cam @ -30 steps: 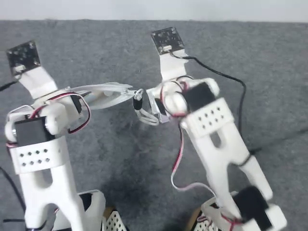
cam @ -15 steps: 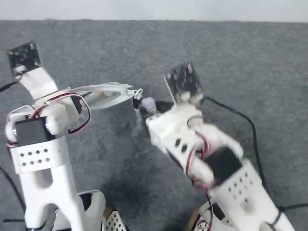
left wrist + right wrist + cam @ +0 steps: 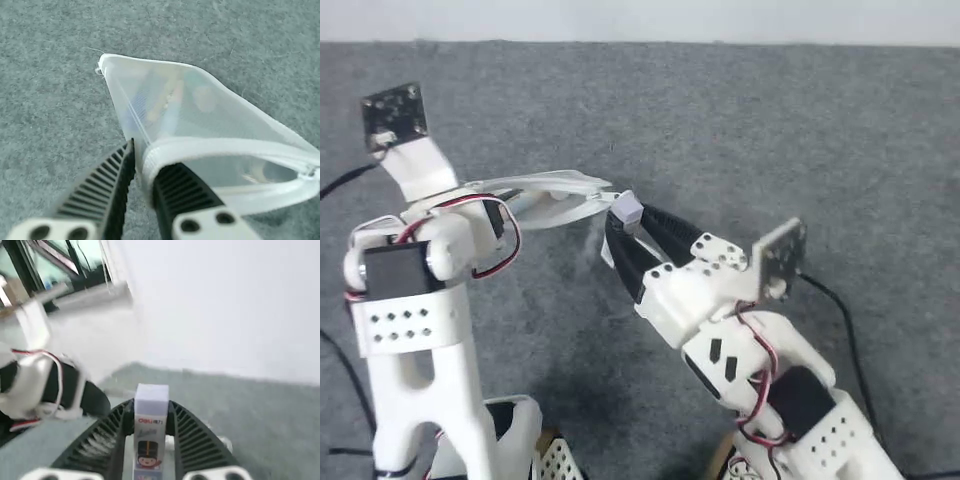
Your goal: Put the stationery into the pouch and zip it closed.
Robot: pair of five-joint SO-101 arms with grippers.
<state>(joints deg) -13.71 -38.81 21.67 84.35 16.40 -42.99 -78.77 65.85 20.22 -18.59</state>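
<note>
As loading looks to me the step in hand, with zipping to follow, I start from the grey table (image 3: pixel 840 130): it stretches wide across the upper and right parts of the high view, its far edge along the top, so I have room to swing. Left of centre, the left gripper (image 3: pixel 142 161) pinches the rim of the pouch (image 3: pixel 200 112), held up with its zip open and coloured stationery (image 3: pixel 167 102) inside. Just right of that opening, the right gripper (image 3: pixel 150 409) holds the eraser (image 3: pixel 150 427). Next I would need to tip the eraser into the opening, steering off the rim and the left gripper, then release.
</note>
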